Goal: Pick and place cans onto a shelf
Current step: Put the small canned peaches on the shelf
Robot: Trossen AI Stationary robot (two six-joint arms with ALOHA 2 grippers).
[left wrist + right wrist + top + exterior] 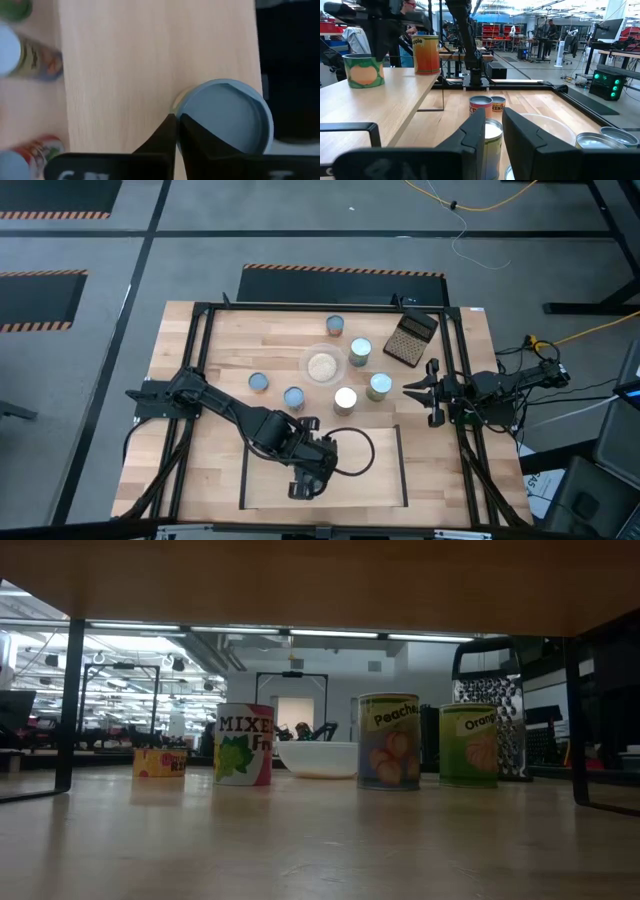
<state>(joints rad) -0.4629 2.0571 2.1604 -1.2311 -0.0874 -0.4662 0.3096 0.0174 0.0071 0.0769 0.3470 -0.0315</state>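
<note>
The shelf [380,480] is a raised light-wood board at the table's near side. A can with a pale-blue top [227,117] stands on it close to its edge, and shows green and orange from the side [364,70]. My left gripper [176,120] is shut, pointing steeply down, with its tips over that can's rim. An orange-labelled can [426,54] stands farther along the shelf. Several cans [345,400] stand upright on the tabletop behind the shelf. My right gripper [422,392] waits open at the table's right edge, holding nothing. My left gripper has its shut fingertips [187,127] over the edge of the can's top [200,107], coming from above. I cannot tell whether they touch it. The can stands upright on the shelf board.
A clear bowl of grains [323,365] sits among the tabletop cans. A dark grater [411,338] stands at the far right. A black cable [352,452] loops over the shelf board. The shelf's right half [385,465] is bare wood.
</note>
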